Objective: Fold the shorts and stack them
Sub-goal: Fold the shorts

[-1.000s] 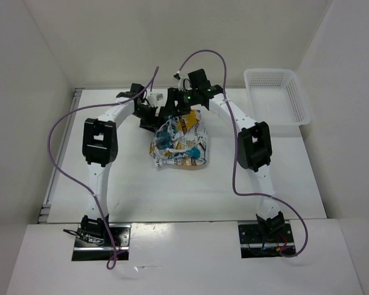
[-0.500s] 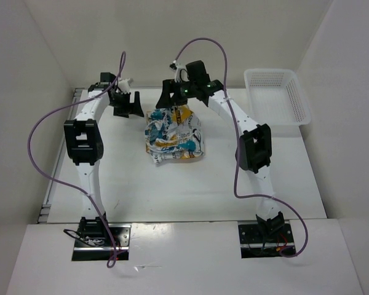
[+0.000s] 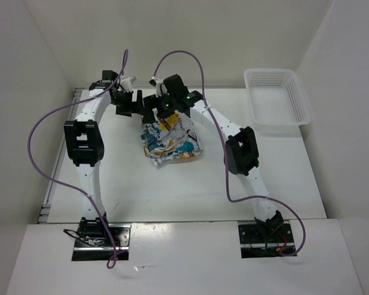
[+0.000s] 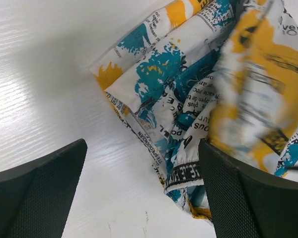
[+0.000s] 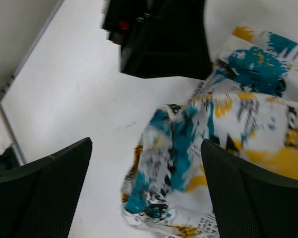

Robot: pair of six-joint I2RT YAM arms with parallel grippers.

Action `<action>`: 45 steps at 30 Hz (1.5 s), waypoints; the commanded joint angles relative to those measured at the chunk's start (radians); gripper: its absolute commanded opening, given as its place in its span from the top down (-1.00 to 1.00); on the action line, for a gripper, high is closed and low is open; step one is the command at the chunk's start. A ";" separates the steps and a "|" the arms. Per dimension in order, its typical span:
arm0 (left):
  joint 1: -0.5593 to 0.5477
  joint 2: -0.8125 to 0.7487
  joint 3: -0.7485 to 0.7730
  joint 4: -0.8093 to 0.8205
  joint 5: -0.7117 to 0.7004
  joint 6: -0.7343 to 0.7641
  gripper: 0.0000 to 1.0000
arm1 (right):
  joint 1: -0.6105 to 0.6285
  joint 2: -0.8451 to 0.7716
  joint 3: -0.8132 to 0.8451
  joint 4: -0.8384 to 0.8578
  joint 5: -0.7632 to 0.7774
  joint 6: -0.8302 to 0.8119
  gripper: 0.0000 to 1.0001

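Observation:
The shorts (image 3: 171,142) lie crumpled in a heap on the white table, white with teal, yellow and black print. My left gripper (image 3: 134,106) is open and empty just left of the heap's far edge. In the left wrist view the shorts (image 4: 188,89) fill the upper right, the waistband touching the right finger (image 4: 253,198); the gripper (image 4: 144,198) holds nothing. My right gripper (image 3: 158,110) hovers open over the heap's far left corner. In the right wrist view the gripper (image 5: 146,193) has the fabric (image 5: 188,148) below its wide jaws and the left gripper (image 5: 159,39) ahead of it.
A white mesh basket (image 3: 277,98) stands at the far right of the table. Walls enclose the table on the left, back and right. Purple cables loop above both arms.
My right gripper has swung left across the far end of the shorts, and the heap has shifted a little left. My left gripper pulled away to the left and now holds still.

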 commanded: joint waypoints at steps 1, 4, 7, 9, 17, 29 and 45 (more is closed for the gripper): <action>0.012 -0.046 0.007 -0.012 0.004 0.023 -1.00 | -0.003 0.012 -0.013 0.000 0.087 -0.070 -0.91; 0.012 -0.046 0.016 -0.012 0.046 0.023 -1.00 | 0.020 0.031 -0.014 -0.009 0.118 -0.089 -0.96; 0.012 -0.076 -0.010 -0.021 0.074 0.023 -1.00 | 0.020 0.043 0.016 -0.009 0.131 -0.098 -0.96; 0.012 -0.107 -0.036 -0.021 0.060 0.023 -1.00 | 0.020 0.017 0.026 -0.009 0.185 -0.113 -0.96; 0.003 -0.182 -0.122 -0.053 0.141 0.023 -1.00 | -0.072 -0.273 -0.242 -0.009 0.282 -0.168 -0.96; -0.118 -0.084 -0.183 -0.024 0.000 0.023 -0.46 | -0.199 -0.471 -0.879 0.075 0.181 -0.247 -0.91; -0.118 0.000 -0.079 0.006 -0.161 0.023 0.51 | -0.199 -0.339 -0.925 0.178 0.079 -0.121 0.84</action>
